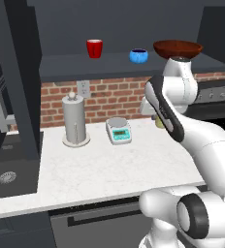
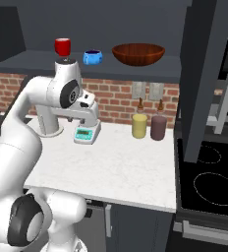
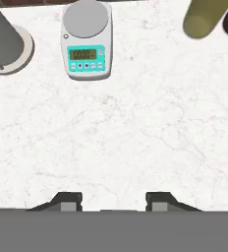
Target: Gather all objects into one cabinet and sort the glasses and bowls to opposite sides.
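White marble bench (image 1: 100, 169) mid-frame, arm folded, tool (image 3: 110, 201) spread, empty, aimed down, red cup (image 1: 94, 48), blue bowl (image 1: 138, 55), brown bowl (image 1: 177, 48) on cabinet shelf (image 1: 75, 65) at top

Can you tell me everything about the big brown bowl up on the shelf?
The wide brown bowl is shallow, round and reddish-brown, and looks like polished wood. It stands upright on the dark cabinet shelf, open side up, with nothing seen inside it. It is much wider than the small blue bowl beside it, and a gap separates them. Nothing else touches it.
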You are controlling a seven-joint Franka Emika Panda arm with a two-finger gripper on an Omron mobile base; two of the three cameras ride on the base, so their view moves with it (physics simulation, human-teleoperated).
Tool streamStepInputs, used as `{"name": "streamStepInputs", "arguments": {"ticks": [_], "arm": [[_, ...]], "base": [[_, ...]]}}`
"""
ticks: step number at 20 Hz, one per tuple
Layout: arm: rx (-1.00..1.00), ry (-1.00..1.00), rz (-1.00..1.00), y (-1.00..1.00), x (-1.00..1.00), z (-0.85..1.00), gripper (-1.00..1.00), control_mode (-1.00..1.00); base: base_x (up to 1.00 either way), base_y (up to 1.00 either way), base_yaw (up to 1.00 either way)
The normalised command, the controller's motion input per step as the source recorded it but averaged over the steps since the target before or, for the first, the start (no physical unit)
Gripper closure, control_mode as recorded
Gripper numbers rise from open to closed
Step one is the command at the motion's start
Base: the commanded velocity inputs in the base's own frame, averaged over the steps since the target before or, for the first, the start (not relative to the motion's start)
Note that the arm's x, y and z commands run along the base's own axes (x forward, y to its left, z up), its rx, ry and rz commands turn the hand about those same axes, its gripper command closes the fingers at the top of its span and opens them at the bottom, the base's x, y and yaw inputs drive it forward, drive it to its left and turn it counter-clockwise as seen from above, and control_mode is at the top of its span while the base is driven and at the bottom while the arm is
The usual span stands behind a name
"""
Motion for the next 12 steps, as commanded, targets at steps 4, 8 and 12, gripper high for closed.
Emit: {"name": "streamStepInputs", "arguments": {"ticks": [4,8,12], "arm": [[0.17,-0.15,0.0,-0.49,-0.5,-0.18,-1.0,-1.0],[0.21,-0.53,0.04,-0.47,-1.0,-0.44,-1.0,-1.0],[0.03,-0.3,0.07,-0.05,-1.0,-0.13,-1.0,-1.0]], "base": [[0.0,0.0,0.0],[0.0,0.0,0.0],[0.0,0.0,0.0]]}}
